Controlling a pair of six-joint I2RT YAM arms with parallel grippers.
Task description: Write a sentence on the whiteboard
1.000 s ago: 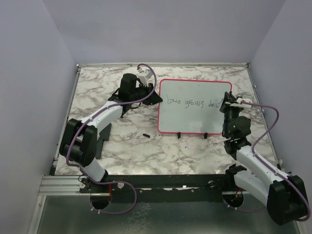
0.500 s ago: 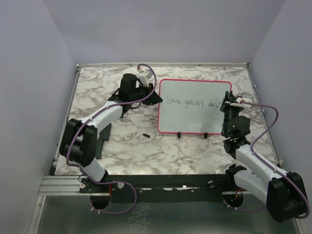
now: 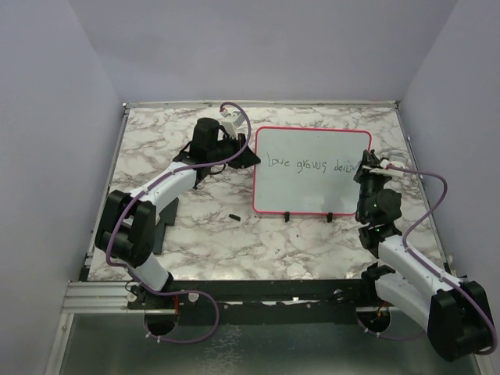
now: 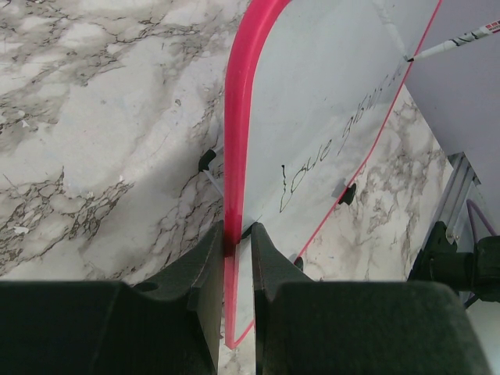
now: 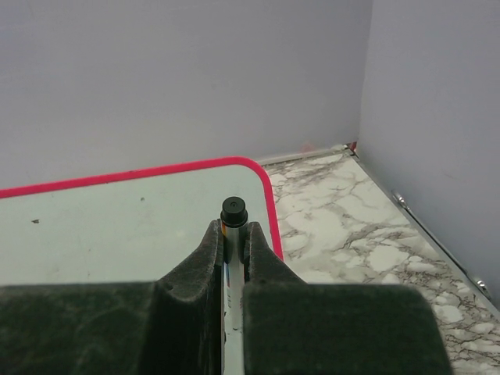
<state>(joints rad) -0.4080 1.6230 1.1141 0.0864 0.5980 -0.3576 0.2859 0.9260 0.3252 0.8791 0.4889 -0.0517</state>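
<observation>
The whiteboard (image 3: 312, 191), white with a pink frame, stands on the marble table; it also shows in the left wrist view (image 4: 312, 101) and the right wrist view (image 5: 117, 219). The sentence (image 3: 308, 164) runs across it in thin dark handwriting, also visible in the left wrist view (image 4: 332, 144). My left gripper (image 3: 248, 156) is shut on the board's left frame edge (image 4: 237, 234). My right gripper (image 3: 364, 166) is shut on a marker (image 5: 233, 211) at the board's right end. The marker's tip (image 4: 409, 57) touches the board at the end of the writing.
Two black clips (image 3: 288, 216) (image 3: 330, 216) sit on the board's bottom edge. A small black cap (image 3: 233, 216) lies on the table left of the board. A dark flat pad (image 3: 164, 223) lies under the left arm. Walls enclose the table, with a metal rail (image 3: 408, 148) on the right.
My right gripper with the marker has shifted slightly at the board's right end, and the last word has grown a little. The left arm and board have not moved.
</observation>
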